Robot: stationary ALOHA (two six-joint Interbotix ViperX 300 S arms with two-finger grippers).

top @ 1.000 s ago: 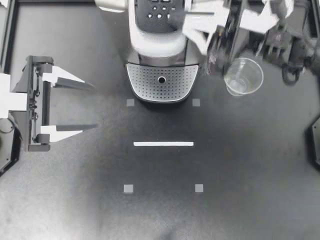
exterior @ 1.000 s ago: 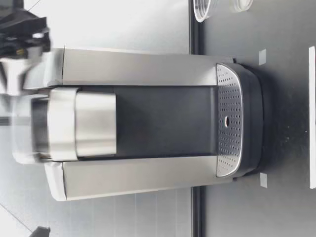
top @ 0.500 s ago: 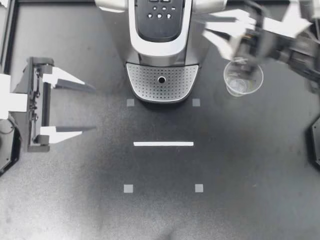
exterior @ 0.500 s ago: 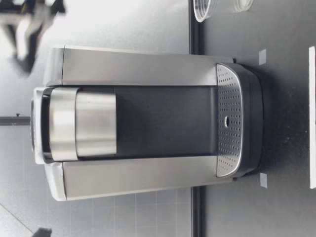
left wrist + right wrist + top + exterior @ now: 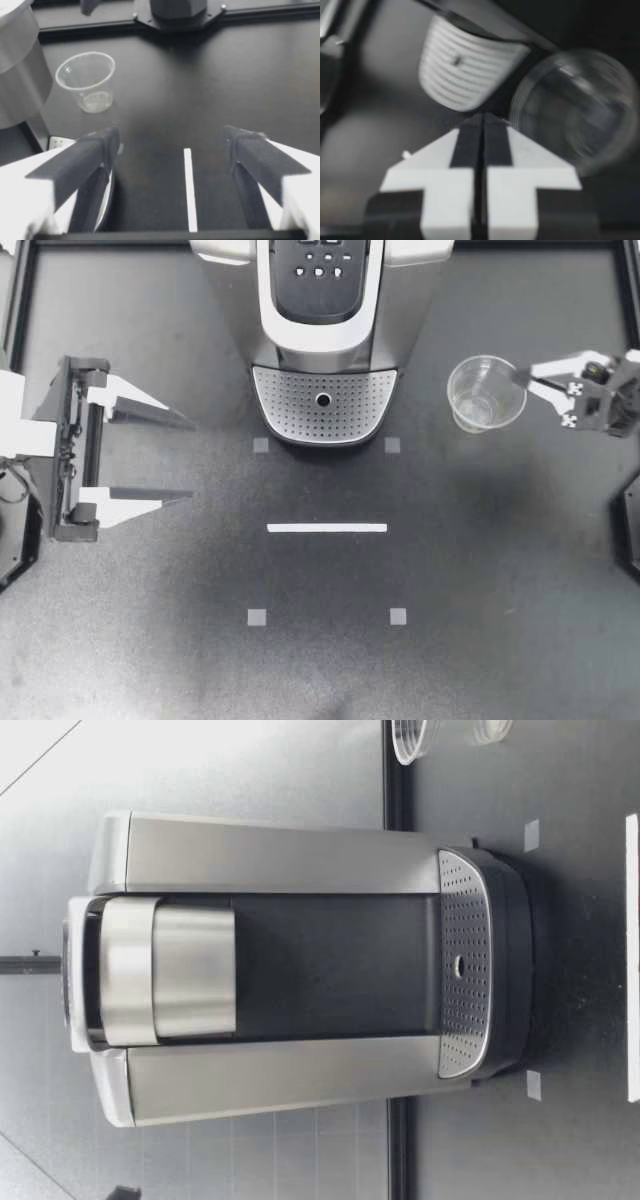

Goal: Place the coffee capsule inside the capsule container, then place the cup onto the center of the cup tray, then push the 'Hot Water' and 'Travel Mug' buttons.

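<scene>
A clear plastic cup (image 5: 486, 393) stands upright on the table to the right of the coffee machine (image 5: 320, 300). The machine's perforated cup tray (image 5: 322, 405) has nothing on it. My right gripper (image 5: 522, 375) is shut with nothing in it, its tips at the cup's right rim. In the right wrist view the shut gripper (image 5: 481, 121) points between the cup (image 5: 575, 110) and the tray (image 5: 465, 70). My left gripper (image 5: 185, 458) stands open at the table's left, holding nothing. The left wrist view shows the cup (image 5: 90, 87) far ahead of the open fingers (image 5: 95, 150). No capsule is in view.
The button panel (image 5: 320, 265) lies on the machine's top. A white tape line (image 5: 327, 528) and small grey square marks (image 5: 257, 617) lie on the dark table in front of the tray. In the low view the machine (image 5: 290, 970) fills the middle, with the cup (image 5: 412, 740) beside it.
My right arm has swung away from the machine's top, out to the right, and now sits by the cup's right rim. The left arm has barely moved.
</scene>
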